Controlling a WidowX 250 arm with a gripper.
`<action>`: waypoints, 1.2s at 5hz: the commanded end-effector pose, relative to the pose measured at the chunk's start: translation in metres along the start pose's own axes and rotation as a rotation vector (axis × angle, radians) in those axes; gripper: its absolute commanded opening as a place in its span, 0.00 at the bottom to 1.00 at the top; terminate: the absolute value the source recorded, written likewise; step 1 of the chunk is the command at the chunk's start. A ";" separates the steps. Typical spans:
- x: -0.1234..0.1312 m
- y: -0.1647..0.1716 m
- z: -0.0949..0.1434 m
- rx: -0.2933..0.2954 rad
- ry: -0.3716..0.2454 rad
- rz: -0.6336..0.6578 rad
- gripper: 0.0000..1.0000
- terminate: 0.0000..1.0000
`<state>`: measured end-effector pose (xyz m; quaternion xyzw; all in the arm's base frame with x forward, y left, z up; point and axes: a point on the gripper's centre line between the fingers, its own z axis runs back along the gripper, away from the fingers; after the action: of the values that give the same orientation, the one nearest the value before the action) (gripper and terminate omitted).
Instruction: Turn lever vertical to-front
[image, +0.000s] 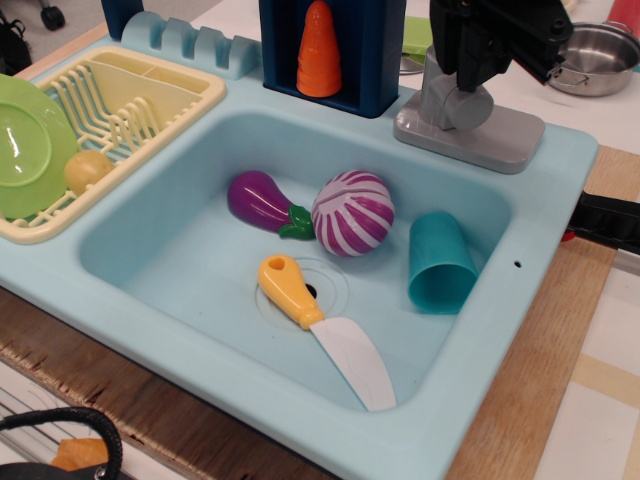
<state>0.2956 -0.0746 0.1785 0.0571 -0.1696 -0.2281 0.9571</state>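
Note:
The lever (458, 100) is a stubby matte-grey cylinder with a round end face turned toward the front. It joins a flat grey base plate (500, 140) on the back rim of the light-blue sink (300, 230). My black gripper (487, 45) sits right on top of the lever and hides its upper part. Its fingers seem to straddle the lever, but they are dark and I cannot tell whether they are open or shut.
In the sink basin lie a purple eggplant (262, 202), a striped purple onion (353, 212), a teal cup (440, 262) on its side and a yellow-handled toy knife (325, 328). A yellow dish rack (110, 120) holds a green plate. A steel pot (592, 58) stands back right.

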 end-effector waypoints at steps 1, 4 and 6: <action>-0.026 -0.018 0.007 -0.046 0.002 0.028 0.00 0.00; -0.061 -0.020 -0.021 -0.135 0.095 0.105 0.00 0.00; -0.085 -0.022 -0.023 -0.176 0.172 0.150 0.00 0.00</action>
<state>0.2113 -0.0560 0.1165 -0.0266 -0.0386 -0.1618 0.9857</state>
